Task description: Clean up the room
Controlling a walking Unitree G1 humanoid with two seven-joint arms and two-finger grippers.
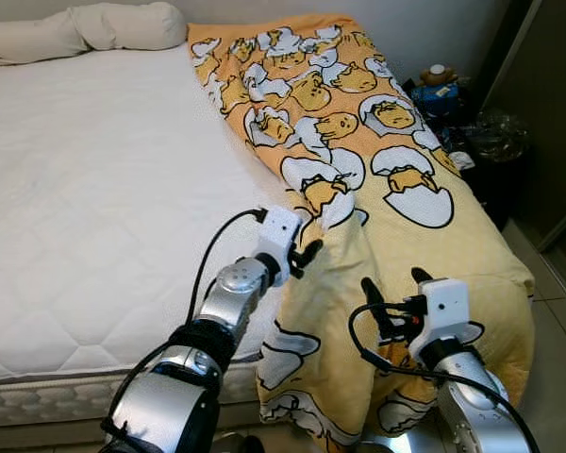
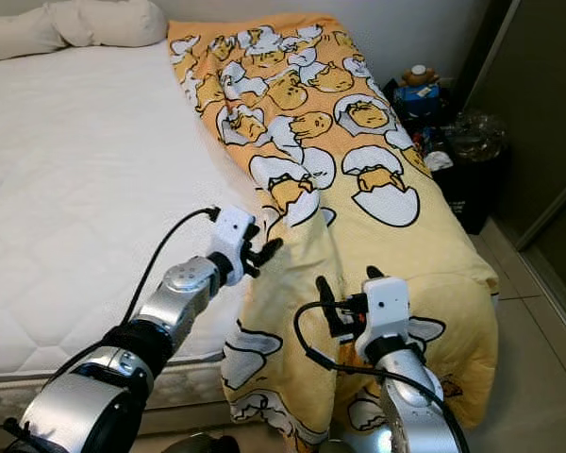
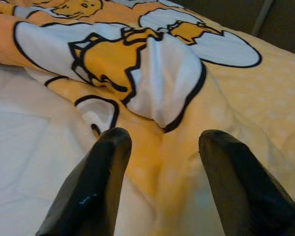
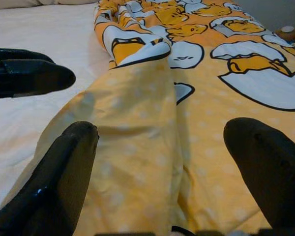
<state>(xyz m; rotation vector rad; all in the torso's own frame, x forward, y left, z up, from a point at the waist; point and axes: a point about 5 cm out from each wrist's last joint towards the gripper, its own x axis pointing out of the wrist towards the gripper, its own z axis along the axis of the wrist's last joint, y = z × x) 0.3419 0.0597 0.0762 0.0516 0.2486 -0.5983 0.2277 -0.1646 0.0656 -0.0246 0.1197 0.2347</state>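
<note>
An orange-yellow blanket [image 1: 377, 160] printed with egg characters lies along the right side of the white mattress [image 1: 94, 189] and hangs over the foot edge. My left gripper [image 1: 307, 255] is open at the blanket's left edge. In the left wrist view its fingers [image 3: 103, 162] straddle a raised fold of the blanket [image 3: 152, 88] without pinching it. My right gripper [image 1: 396, 288] is open just above the blanket where it drapes over the bed's foot. The right wrist view has its wide-spread fingers [image 4: 73, 147] on either side of the yellow cloth [image 4: 147, 123].
Two white pillows [image 1: 85, 28] lie at the head of the bed. To the right of the bed, a small toy bear [image 1: 439, 75] and dark clutter [image 1: 491, 142] stand by a dark cabinet. A strip of tiled floor [image 1: 552, 302] runs along the bed's right side.
</note>
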